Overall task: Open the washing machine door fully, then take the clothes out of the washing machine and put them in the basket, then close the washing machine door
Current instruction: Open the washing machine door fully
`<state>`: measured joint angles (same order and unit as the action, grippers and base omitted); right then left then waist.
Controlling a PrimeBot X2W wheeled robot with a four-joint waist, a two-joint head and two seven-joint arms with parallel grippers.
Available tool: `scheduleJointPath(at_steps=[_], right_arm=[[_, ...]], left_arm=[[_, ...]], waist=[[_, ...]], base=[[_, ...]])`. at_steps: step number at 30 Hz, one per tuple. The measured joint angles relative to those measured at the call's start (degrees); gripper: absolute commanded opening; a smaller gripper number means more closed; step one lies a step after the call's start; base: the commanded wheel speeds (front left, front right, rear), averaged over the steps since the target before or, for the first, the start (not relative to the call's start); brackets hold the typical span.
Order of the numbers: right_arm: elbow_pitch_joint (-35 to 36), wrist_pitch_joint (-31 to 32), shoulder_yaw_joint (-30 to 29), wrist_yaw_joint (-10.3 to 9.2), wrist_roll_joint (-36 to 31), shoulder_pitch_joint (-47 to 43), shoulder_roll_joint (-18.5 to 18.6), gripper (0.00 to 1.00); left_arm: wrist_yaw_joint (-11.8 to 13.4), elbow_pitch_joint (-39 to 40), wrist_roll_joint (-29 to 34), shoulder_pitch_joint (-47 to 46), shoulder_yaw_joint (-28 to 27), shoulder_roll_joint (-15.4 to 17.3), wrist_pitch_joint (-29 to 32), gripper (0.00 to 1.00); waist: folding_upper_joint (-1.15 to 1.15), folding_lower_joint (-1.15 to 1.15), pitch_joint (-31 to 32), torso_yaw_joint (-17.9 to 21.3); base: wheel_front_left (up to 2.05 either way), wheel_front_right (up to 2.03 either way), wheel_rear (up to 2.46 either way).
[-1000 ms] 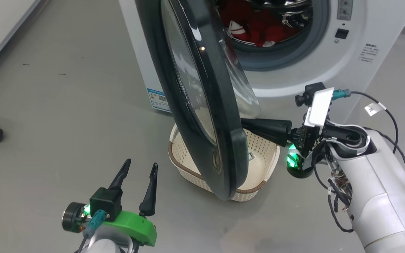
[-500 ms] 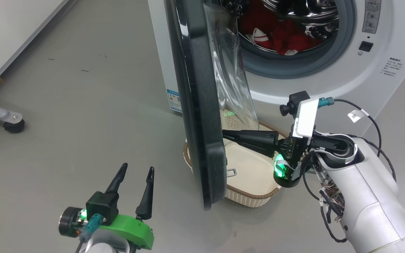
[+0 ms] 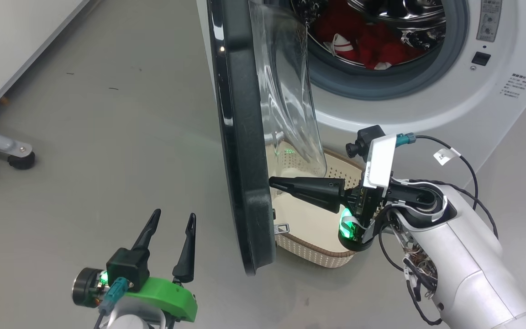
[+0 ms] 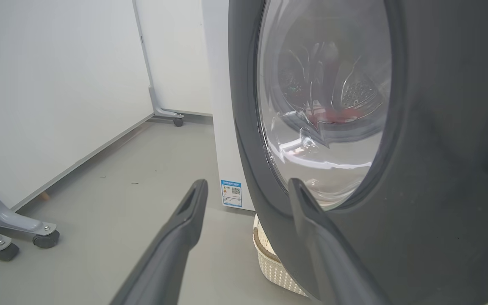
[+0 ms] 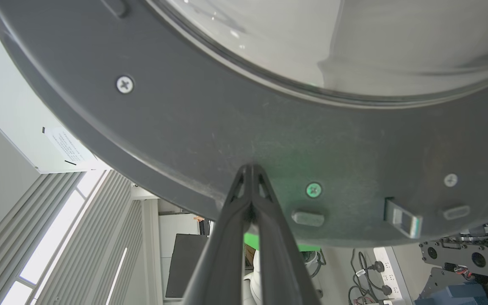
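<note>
- R gripper (image 3: pixel 274 183): fingers pressed together, clamped on nothing, tips against inner black rim of washing machine door (image 3: pixel 240 151), low down.
- L gripper (image 3: pixel 174 214): fingers spread wide, empty, outside the door, apart from it.
- Door approx. edge-on to head cam, swung wide open, about as far as it goes.
- To do well: push no further along hinge arc; contact on rim, not glass (image 3: pixel 286 91); watch for tips slipping off lower edge; hold L gripper clear of swing path.
- Washing machine (image 3: pixel 427 114) drum (image 3: pixel 404 13): red clothes (image 3: pixel 359 41) w/ white trim heaped at bottom, all inside.
- Basket (image 3: pixel 318 258): on floor (image 3: pixel 107 137) below door, in front of machine; looks empty, though door hides part.
</note>
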<state>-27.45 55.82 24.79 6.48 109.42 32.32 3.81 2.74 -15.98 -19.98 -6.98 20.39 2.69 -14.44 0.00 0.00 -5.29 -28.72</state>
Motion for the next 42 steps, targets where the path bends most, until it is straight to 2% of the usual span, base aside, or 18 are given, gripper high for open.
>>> scheduleJointPath(at_steps=[10, 19, 20, 21, 22, 23, 29, 35, 42], right_arm=[[2.05, -4.33, -0.75, 0.02, 3.94, -2.32, -0.18, 0.00], [5.01, -10.00, -6.11, 0.46, 6.11, -6.30, -0.29, 0.00], [5.55, -10.83, -6.62, 0.46, 5.57, -6.76, -0.27, 0.07], [6.26, -11.66, -7.37, 0.46, 4.80, -7.21, -0.33, 0.49], [7.04, -12.59, -8.28, 0.46, 4.08, -7.62, -0.35, 0.86], [7.93, -13.68, -9.27, 0.46, 3.31, -8.15, -0.35, 1.00], [11.92, -19.72, -13.01, 0.47, -2.20, -11.68, -0.09, 1.00], [16.26, -27.40, -17.08, 0.47, -9.58, -16.39, 1.75, 1.00], [20.69, -38.91, -19.18, 0.47, -25.01, -21.11, 6.09, 1.00]], left_arm=[[0.07, 0.69, -0.01, 0.02, -0.82, -0.02, 0.00, 1.00], [0.25, 0.71, -0.02, 0.15, -1.18, -0.03, 0.00, 1.00], [0.25, 0.76, -0.02, 0.24, -1.27, -0.03, 0.00, 1.00], [0.26, 0.74, -0.02, 0.29, -1.27, -0.02, 0.00, 1.00], [0.26, 0.73, -0.02, 0.30, -1.23, -0.03, 0.00, 1.00], [0.26, 0.73, -0.02, 0.32, -1.21, -0.03, 0.00, 1.00], [0.49, 0.75, -0.02, 0.88, -1.65, -0.02, 0.00, 1.00], [0.49, 0.48, -0.02, 1.13, -1.46, -0.04, 0.00, 1.00], [0.49, 0.27, -0.03, 1.16, -1.56, -0.04, 0.00, 1.00]], waist=[[0.00, 0.00, -0.51, 1.00], [0.00, 0.00, -0.13, 2.36], [0.00, 0.00, -0.11, 2.49], [0.00, 0.00, -0.09, 2.66], [0.00, 0.00, -0.07, 2.80], [0.00, 0.00, -0.05, 2.92], [0.00, 0.00, 0.14, 3.97], [0.00, 0.00, 0.41, 4.60], [0.00, 0.00, 0.64, 4.97]], base=[[0.00, 0.00, 0.00], [0.00, 0.00, 0.00], [0.00, 0.00, 0.00], [0.00, 0.00, 0.00], [0.00, 0.00, 0.00], [0.00, 0.00, 0.00], [0.00, 0.00, 0.00], [0.00, 0.00, 0.00], [0.00, 0.00, 0.00]])
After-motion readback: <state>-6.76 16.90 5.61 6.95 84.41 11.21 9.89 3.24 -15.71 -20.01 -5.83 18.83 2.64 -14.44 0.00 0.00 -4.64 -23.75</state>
